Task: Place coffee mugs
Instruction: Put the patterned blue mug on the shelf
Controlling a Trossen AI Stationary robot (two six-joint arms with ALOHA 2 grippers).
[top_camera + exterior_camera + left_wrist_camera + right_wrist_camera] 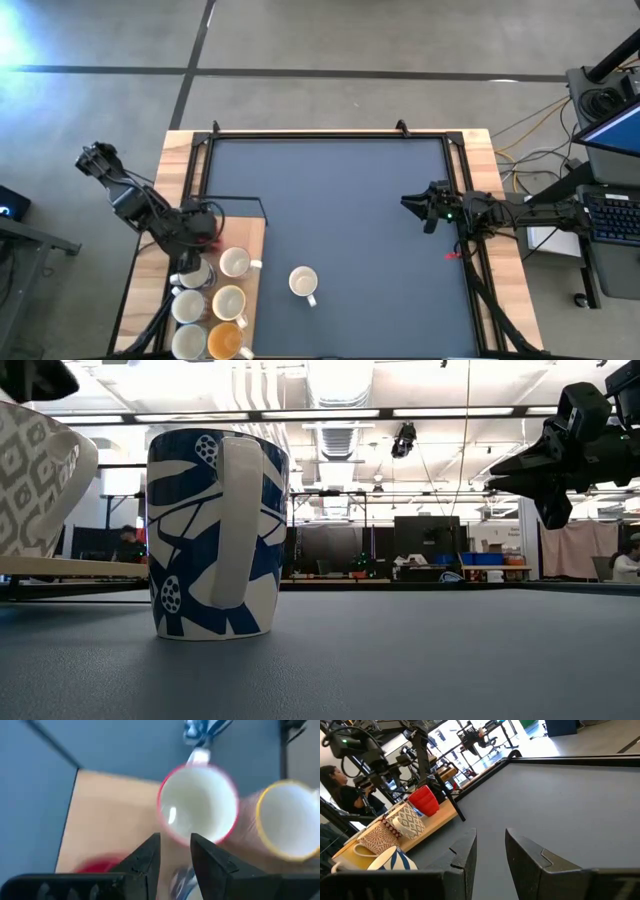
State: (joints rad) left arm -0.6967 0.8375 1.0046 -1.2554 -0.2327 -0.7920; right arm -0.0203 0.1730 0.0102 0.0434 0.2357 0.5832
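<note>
Several mugs stand on the wooden board (250, 235) at the table's near left corner. Among them are a red mug (425, 800), a red-rimmed mug (197, 802) and a yellow-rimmed mug (290, 817). A blue-and-white mug (303, 283) stands upright alone on the dark mat, handle toward the near edge (215, 535). My left gripper (175, 852) hangs over the board just behind the red-rimmed mug, pointing down. Its fingers are slightly apart, with a blurred blue-white patch between them. My right gripper (415, 205) is open and hovers above the mat's right side.
A black frame rail (330, 133) edges the mat at the far side, and a thin black rail (262, 205) borders the board. The mat's middle and far part are bare. A person (335, 785) sits beyond the table's left side.
</note>
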